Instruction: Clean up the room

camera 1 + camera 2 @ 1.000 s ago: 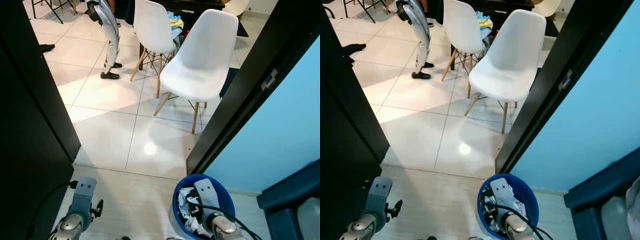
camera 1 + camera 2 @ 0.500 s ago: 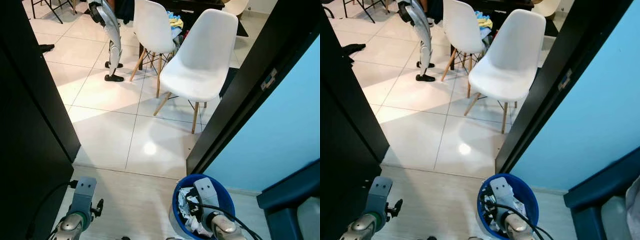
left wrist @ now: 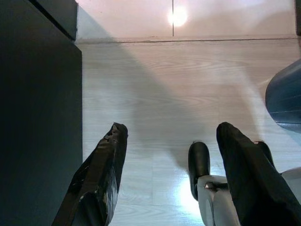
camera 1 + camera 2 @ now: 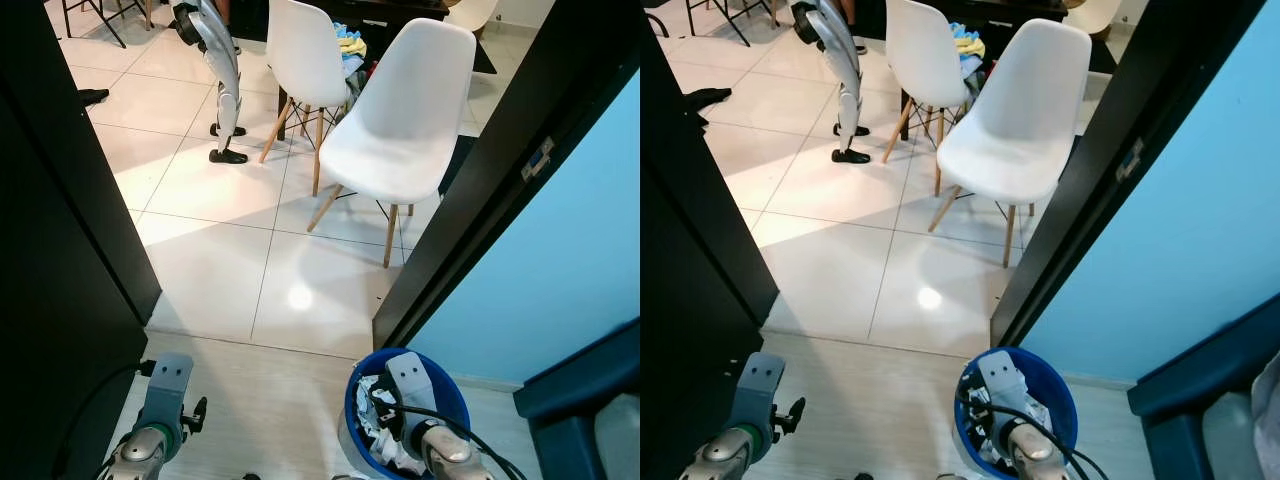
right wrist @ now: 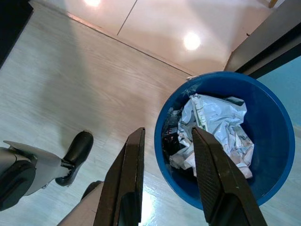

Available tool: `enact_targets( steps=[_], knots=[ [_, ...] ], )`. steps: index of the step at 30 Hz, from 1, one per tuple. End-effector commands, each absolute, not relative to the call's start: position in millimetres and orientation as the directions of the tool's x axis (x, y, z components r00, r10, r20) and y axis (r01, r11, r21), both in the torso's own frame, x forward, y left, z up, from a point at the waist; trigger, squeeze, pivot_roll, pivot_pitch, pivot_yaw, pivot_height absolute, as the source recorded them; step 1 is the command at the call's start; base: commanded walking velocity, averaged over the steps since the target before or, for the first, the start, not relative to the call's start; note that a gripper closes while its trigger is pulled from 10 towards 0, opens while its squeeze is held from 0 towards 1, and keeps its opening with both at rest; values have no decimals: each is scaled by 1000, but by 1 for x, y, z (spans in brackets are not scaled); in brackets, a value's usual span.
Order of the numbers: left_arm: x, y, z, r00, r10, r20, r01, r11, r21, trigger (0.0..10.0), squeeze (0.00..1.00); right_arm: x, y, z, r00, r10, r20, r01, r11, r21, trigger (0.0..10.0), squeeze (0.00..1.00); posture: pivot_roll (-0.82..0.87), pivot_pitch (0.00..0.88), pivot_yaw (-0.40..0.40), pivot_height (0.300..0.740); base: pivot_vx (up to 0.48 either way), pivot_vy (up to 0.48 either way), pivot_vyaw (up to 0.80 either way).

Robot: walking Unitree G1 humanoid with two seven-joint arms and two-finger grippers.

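Your right gripper [image 5: 164, 183] hangs with jaws apart over the round blue plastic bin [image 5: 268, 141] of crumpled paper [image 5: 214, 127]; your left gripper [image 3: 169, 174], jaws apart, is over bare wood floor [image 3: 178, 84].

A dark door frame [image 4: 500, 170] is seen on the right, with a light blue wall [image 4: 560, 260] beside it. A black panel [image 4: 50, 230] lines the left. Pale wood-look flooring [image 4: 270, 400] meets glossy white tiles [image 4: 220, 250] at the threshold, and a light spot is reflected on the tiles. Two white chairs [image 4: 405, 110] with wooden legs are placed further in, near a dark table [image 4: 390, 10].
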State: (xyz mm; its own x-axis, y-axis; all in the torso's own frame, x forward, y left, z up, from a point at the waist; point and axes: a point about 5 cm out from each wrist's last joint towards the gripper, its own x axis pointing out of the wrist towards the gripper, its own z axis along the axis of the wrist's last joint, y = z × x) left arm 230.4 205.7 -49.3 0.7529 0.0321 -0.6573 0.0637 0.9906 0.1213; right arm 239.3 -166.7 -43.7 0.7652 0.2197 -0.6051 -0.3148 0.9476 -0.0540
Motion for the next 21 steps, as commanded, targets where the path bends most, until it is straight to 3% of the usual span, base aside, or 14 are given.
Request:
enact_targets(
  steps=[1, 4, 21],
  knots=[
    [227, 205, -53, 739, 31, -672, 73, 989, 126, 10000, 0, 234, -169, -48, 754, 210, -622, -307, 950, -52, 10000, 0, -115, 56, -12, 740, 0, 0, 0],
    [227, 204, -53, 739, 32, -673, 73, 989, 128, 10000, 0, 233, -169, -48, 751, 213, -625, -314, 948, -54, 10000, 0, -115, 61, -13, 740, 0, 0, 0],
    [223, 205, -55, 734, 44, -678, 62, 989, 131, 10000, 0, 232, -169, -49, 749, 211, -628, -311, 949, -52, 10000, 0, -110, 67, -13, 740, -281, 0, 0]
  ],
)
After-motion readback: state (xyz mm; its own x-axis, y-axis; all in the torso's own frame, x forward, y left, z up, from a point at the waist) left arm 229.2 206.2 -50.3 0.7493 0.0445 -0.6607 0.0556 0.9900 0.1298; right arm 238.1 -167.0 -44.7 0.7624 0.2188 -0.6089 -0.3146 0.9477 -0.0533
